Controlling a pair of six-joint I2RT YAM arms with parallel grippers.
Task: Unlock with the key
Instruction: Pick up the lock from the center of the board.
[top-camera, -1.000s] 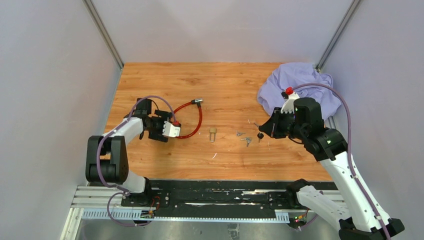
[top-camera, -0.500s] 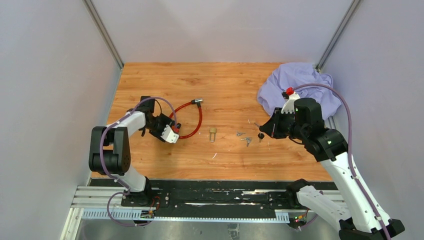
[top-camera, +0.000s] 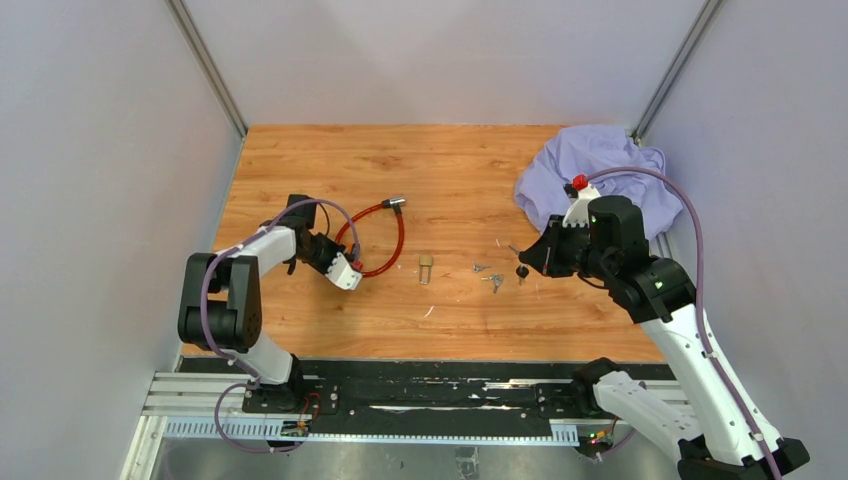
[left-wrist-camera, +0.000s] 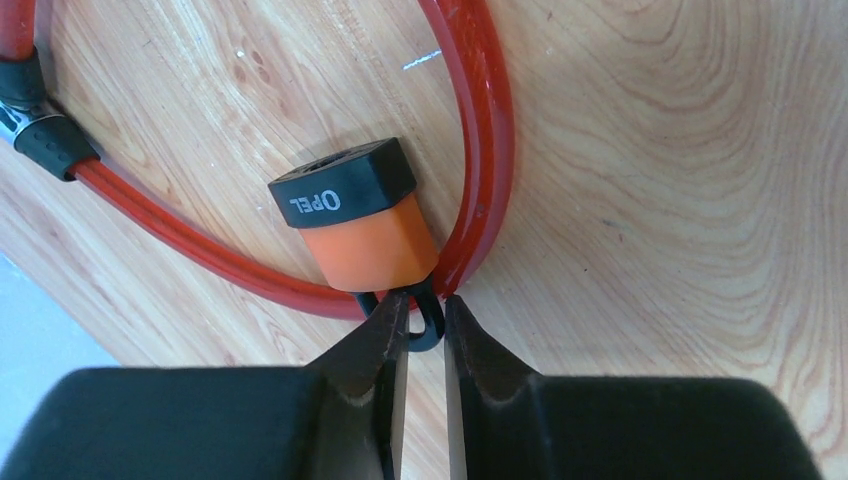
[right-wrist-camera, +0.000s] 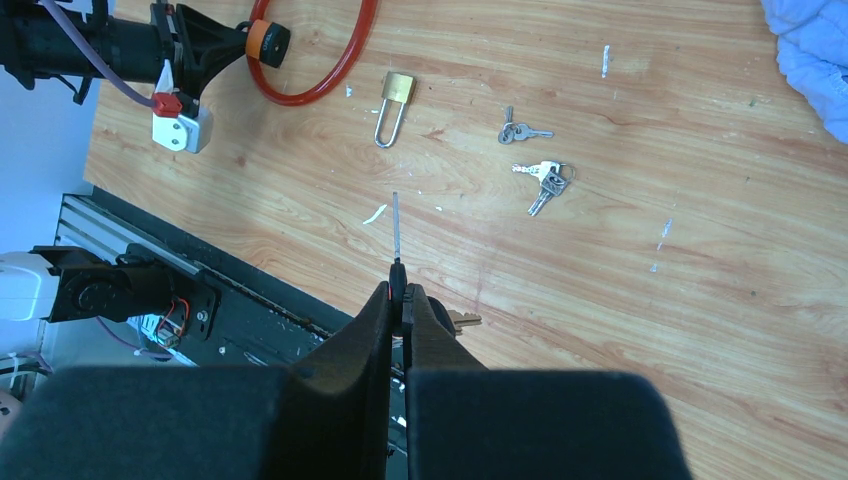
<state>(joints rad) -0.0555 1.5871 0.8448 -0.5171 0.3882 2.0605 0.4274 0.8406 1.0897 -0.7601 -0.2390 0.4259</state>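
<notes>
A red cable lock (top-camera: 398, 238) lies looped on the wooden table, an orange and black padlock marked OPEL on it. A small black loop sticks out at the padlock's base. My left gripper (left-wrist-camera: 425, 305) has its jaws nearly together, pinching that loop; in the top view the left gripper (top-camera: 338, 245) sits at the cable's left side. My right gripper (right-wrist-camera: 402, 292) is shut on the black head of a key (right-wrist-camera: 396, 225), whose thin blade points forward past the fingertips. It hovers at mid-right, near the key (top-camera: 520, 271).
A brass padlock (top-camera: 426, 267) lies between the arms, also seen as the padlock (right-wrist-camera: 394, 100). Loose keys (right-wrist-camera: 540, 180) lie right of it. A purple cloth (top-camera: 600, 175) is bunched at the far right corner. Walls enclose the table on three sides.
The left gripper's jaws have gone from wide open to nearly together around the OPEL padlock's black loop, after shifting slightly toward the cable. The right arm has not moved.
</notes>
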